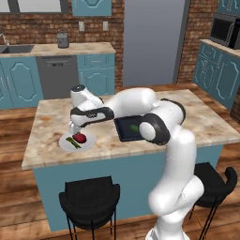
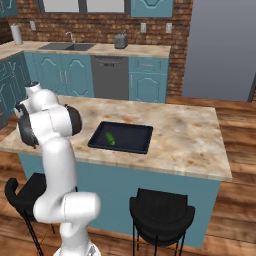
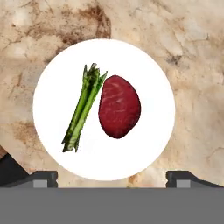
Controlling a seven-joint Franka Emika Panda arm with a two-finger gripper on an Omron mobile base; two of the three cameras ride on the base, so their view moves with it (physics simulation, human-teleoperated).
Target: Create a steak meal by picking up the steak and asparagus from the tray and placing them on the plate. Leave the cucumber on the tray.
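The claw (image 3: 112,177) hangs over the plate (image 3: 52,78) with its jaws spread wide and nothing between them; in the hand view the two dark finger tips (image 3: 41,178) stand far apart, one at each lower side of the plate, and they touch neither the plate nor the food. On the plate lie the steak (image 3: 119,106), a dark-red rounded lump near the middle, and the asparagus (image 3: 83,107), a slim olive-green bunch just beside it, running slantwise; the two seem to be barely apart, though the gap is too fine to be sure of. From the left base view the claw (image 1: 75,129) hovers low above the plate (image 1: 65,143), which sits near the front left edge of the marble worktop (image 1: 47,117), with the steak (image 1: 79,138) and asparagus (image 1: 72,141) showing as small red and green marks on it. Farther along the worktop, toward its middle and well apart from the plate, rests the black tray (image 2: 127,145), set close to the front edge. The cucumber (image 2: 110,138) lies inside the tray, toward its left half, bright green and slanted.
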